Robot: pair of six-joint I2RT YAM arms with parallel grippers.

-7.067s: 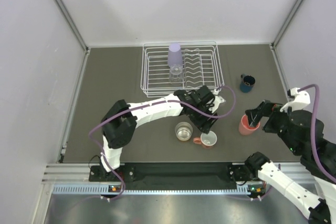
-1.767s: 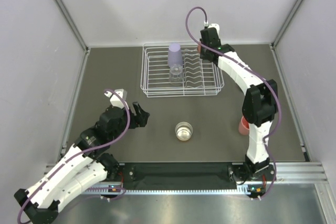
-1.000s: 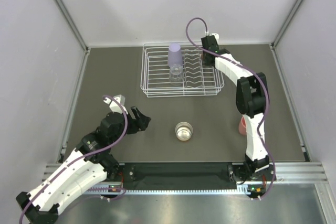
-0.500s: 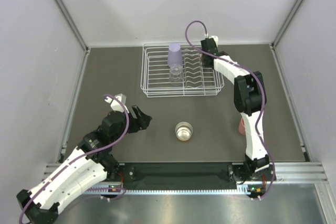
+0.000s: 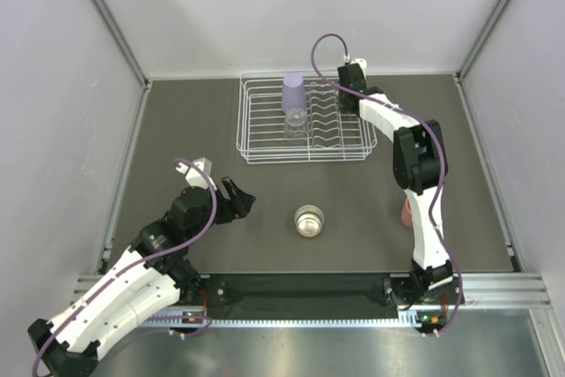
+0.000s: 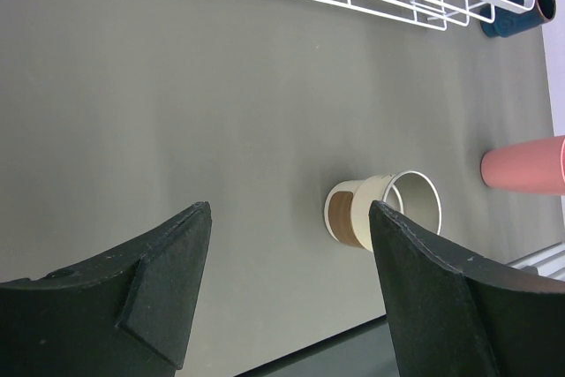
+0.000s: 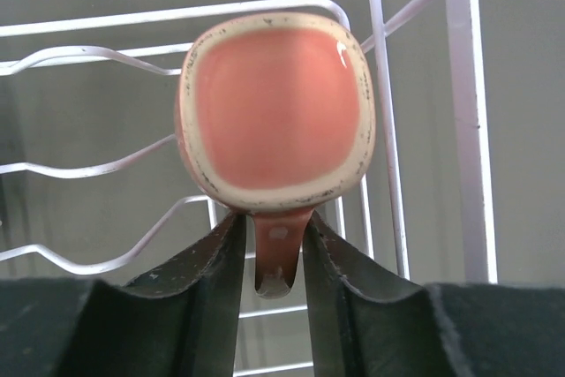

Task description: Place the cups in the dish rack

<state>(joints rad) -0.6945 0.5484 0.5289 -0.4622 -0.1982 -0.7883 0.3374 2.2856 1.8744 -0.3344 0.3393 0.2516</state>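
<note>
Mug (image 7: 275, 108), pinched by its handle in the right tool (image 7: 274, 249) with the rack (image 7: 457, 86) just beyond, looked rigid, glossy, likely slippery and breakable; left tool (image 6: 287, 214) gaped wide.

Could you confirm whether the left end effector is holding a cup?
No, the left end effector is open and empty above the table.

Overhead view looks down; both wrist views, closer, share the dish rack (image 5: 260, 116).

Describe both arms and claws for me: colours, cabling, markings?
The left arm and right arm have white links with black joints; a purple cable loops along each. The left claw and right claw have plain matte black, tapered fingers. No markings show.
</note>
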